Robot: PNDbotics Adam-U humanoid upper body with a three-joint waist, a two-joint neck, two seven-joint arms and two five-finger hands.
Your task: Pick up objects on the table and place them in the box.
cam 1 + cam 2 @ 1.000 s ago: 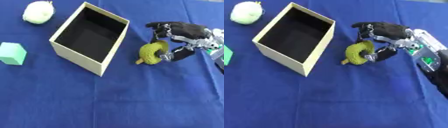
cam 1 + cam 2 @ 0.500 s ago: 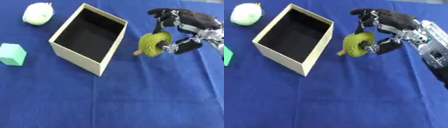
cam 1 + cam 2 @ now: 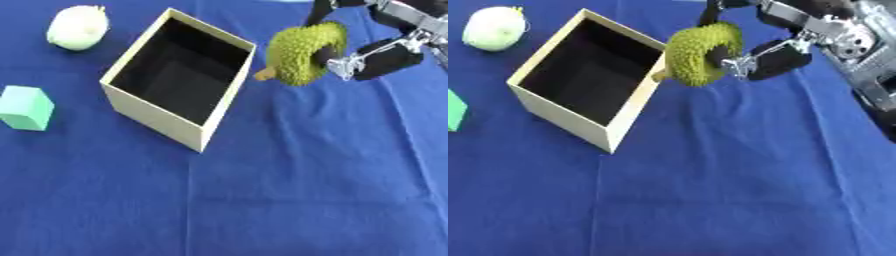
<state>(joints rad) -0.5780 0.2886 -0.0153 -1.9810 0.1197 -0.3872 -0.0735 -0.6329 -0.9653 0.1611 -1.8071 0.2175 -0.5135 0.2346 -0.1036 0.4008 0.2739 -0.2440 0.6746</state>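
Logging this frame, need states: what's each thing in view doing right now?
spiky green fruit: held in the air beside the box's right rim
right hand: shut on the fruit
box: open, looks empty
pale round fruit: on the table
green cube: on the table

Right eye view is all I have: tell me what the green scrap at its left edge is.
Observer: The left eye view shows it whole: a mint-green cube sitting on the blue cloth.
Operator: My right hand holds the spiky yellow-green fruit beside the cream cardboard box. Give me the cube's spacing from that box.
Observer: It stands apart. In the left eye view a strip of blue cloth shows between the cube and the box wall facing it.
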